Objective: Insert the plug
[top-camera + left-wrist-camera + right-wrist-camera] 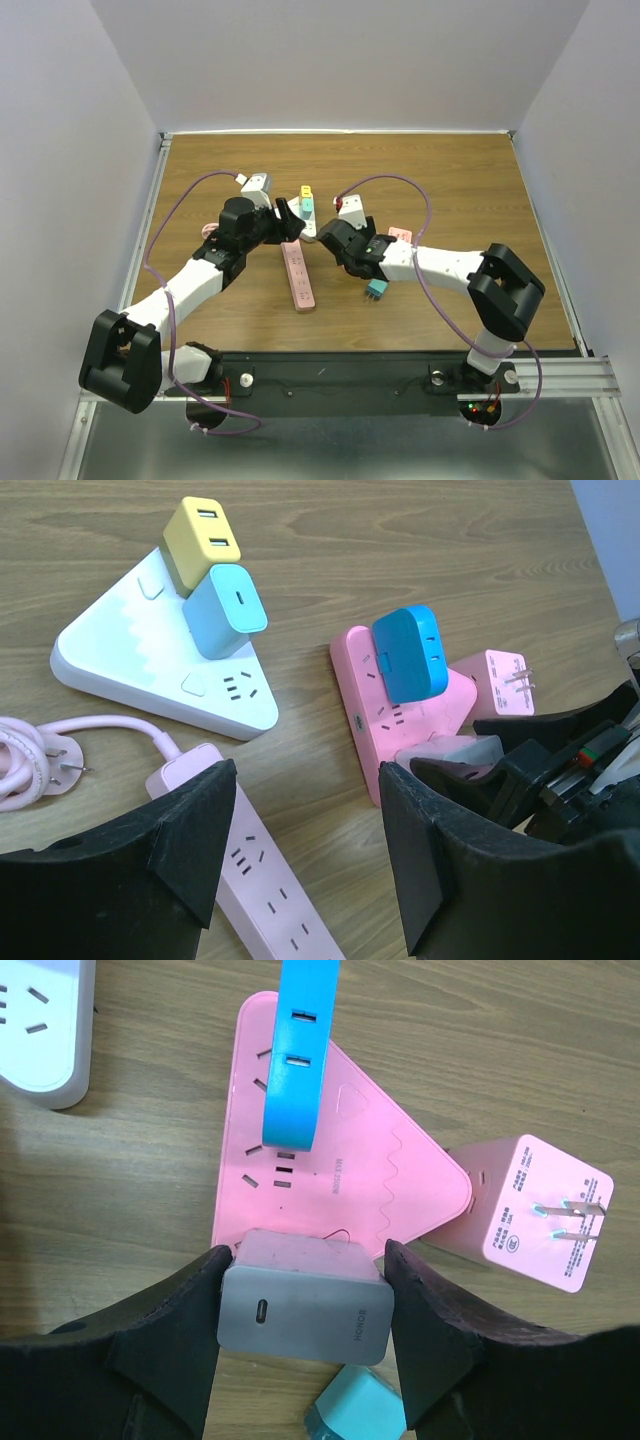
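Right claw (305, 1265) grips the grey charger (305, 1315) at the pink socket (390, 1180), blue plug (300, 1050) already in; left claw (305, 815) gapes empty.

Pink power strip (299, 278) on table (450, 180); teal plug (376, 289) near right hand (328, 234).

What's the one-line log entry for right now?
left gripper: open, empty | right gripper: shut on grey charger | grey charger: at edge of pink triangular power strip, seating unclear
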Motion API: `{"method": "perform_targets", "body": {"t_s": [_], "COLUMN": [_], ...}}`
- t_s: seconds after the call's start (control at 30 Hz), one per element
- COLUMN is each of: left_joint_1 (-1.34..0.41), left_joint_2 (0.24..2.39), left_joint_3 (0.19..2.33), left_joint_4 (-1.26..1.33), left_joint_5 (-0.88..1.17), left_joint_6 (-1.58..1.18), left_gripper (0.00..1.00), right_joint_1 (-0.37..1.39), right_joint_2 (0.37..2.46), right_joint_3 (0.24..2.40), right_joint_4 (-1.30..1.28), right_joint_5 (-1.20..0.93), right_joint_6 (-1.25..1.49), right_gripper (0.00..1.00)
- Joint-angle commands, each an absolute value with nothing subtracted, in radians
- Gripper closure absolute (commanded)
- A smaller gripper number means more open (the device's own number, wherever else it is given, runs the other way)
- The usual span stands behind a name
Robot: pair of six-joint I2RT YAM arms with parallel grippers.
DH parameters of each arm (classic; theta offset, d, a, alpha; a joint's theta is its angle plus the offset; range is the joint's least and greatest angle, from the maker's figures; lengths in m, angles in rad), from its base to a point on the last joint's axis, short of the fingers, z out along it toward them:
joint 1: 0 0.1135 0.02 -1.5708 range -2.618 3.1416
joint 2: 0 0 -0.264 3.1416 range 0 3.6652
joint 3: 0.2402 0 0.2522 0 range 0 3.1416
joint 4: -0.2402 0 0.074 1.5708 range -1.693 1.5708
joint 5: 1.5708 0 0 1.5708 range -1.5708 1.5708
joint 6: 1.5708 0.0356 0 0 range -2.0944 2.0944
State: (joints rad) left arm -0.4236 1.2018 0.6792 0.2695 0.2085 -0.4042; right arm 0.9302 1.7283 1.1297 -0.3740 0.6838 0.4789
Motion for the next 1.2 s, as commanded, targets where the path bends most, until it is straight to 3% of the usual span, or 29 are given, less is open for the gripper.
{"method": "perform_targets", "body": {"t_s": [0.0,0.43,1.03,1.07,1.13,1.17], "left_joint_1": [-0.419,-0.417,-0.417,-0.417,-0.417,-0.419], "left_joint_2": [1.175,1.183,1.192,1.195,1.193,1.193], "left_joint_3": [0.666,0.689,0.715,0.716,0.716,0.718], "left_joint_4": [0.307,0.296,0.276,0.270,0.265,0.265], "left_joint_5": [0.196,0.199,0.178,0.167,0.160,0.156], "left_joint_6": [-0.384,-0.388,-0.396,-0.397,-0.400,-0.402], "left_gripper": [0.31,0.31,0.30,0.30,0.30,0.29], "right_joint_1": [0.925,0.864,0.696,0.696,0.696,0.696], "right_joint_2": [1.822,1.928,2.003,2.005,1.997,1.994], "right_joint_3": [1.011,1.179,1.403,1.414,1.433,1.449], "right_joint_4": [-0.540,-0.466,-0.311,-0.313,-0.311,-0.311], "right_joint_5": [0.534,0.626,0.571,0.562,0.529,0.520], "right_joint_6": [0.566,0.511,0.322,0.318,0.311,0.307], "right_gripper": [1.00,1.00,1.00,0.98,0.86,0.70]}}
